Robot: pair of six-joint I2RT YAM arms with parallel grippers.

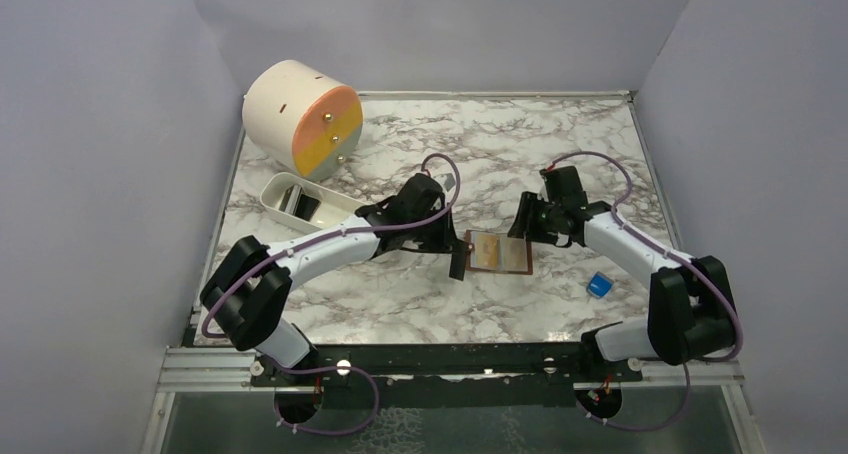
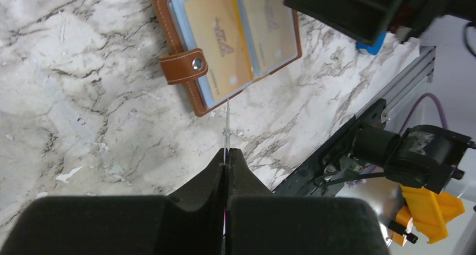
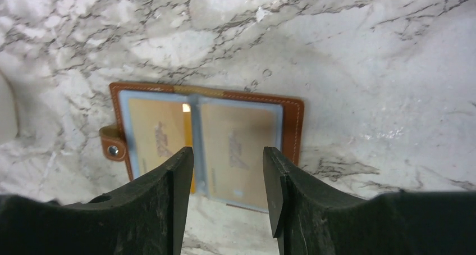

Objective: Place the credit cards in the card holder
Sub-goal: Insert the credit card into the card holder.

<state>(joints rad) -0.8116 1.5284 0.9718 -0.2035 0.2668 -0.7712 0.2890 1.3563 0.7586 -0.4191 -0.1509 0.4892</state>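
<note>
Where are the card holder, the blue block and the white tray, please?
card holder (image 3: 293,132): right wrist view, on its brown right-hand border.
blue block (image 1: 599,285): top external view, on its top face.
white tray (image 1: 338,208): top external view, on its bare right end.

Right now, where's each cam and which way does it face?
Top external: above, behind the bases, looking down on the table; both arms show.
Left wrist: looks past the left gripper, shut on an edge-on credit card, toward the card holder.
Right wrist: looks down through the open right gripper at the card holder.
Shared: all three see the open card holder.
</note>
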